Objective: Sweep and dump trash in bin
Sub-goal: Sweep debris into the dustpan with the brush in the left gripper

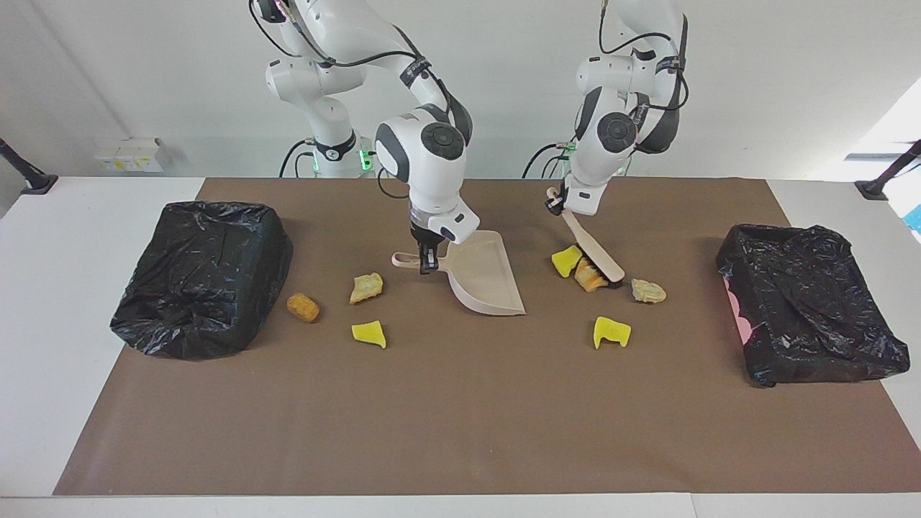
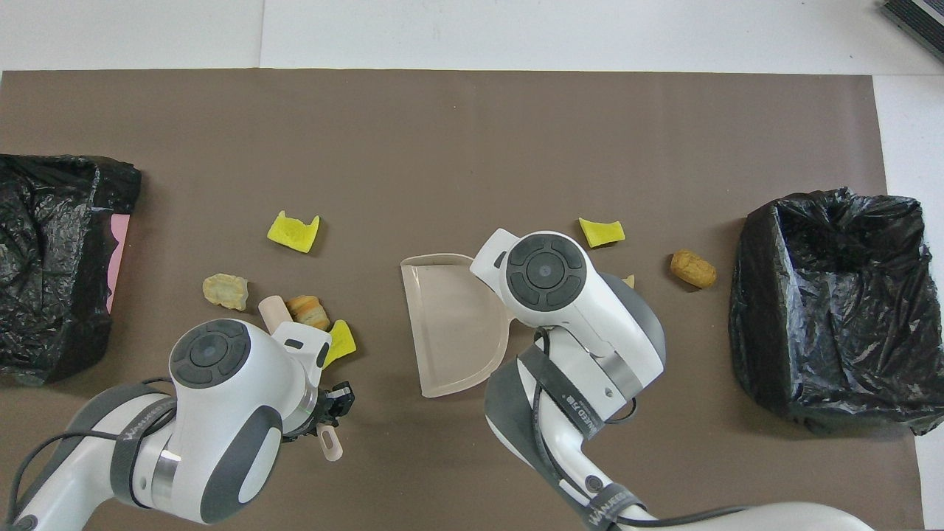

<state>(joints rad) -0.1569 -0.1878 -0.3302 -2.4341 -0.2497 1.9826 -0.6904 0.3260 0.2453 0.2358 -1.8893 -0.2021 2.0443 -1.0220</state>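
Note:
My right gripper (image 1: 429,262) is shut on the handle of a beige dustpan (image 1: 483,280), which lies mid-table; the pan also shows in the overhead view (image 2: 453,324). My left gripper (image 1: 557,205) is shut on a beige brush (image 1: 593,248). Its black bristles are down on the mat against an orange-brown lump (image 1: 588,275), with a yellow sponge bit (image 1: 566,260) beside it. A tan lump (image 1: 648,291) and a yellow bit (image 1: 611,332) lie close by. A tan lump (image 1: 366,287), a yellow bit (image 1: 369,334) and a brown lump (image 1: 304,307) lie beside the pan's handle.
A black-bagged bin (image 1: 201,277) stands at the right arm's end of the brown mat, another (image 1: 806,309) with a pink edge at the left arm's end. The mat (image 1: 460,417) is bare farther from the robots than the trash.

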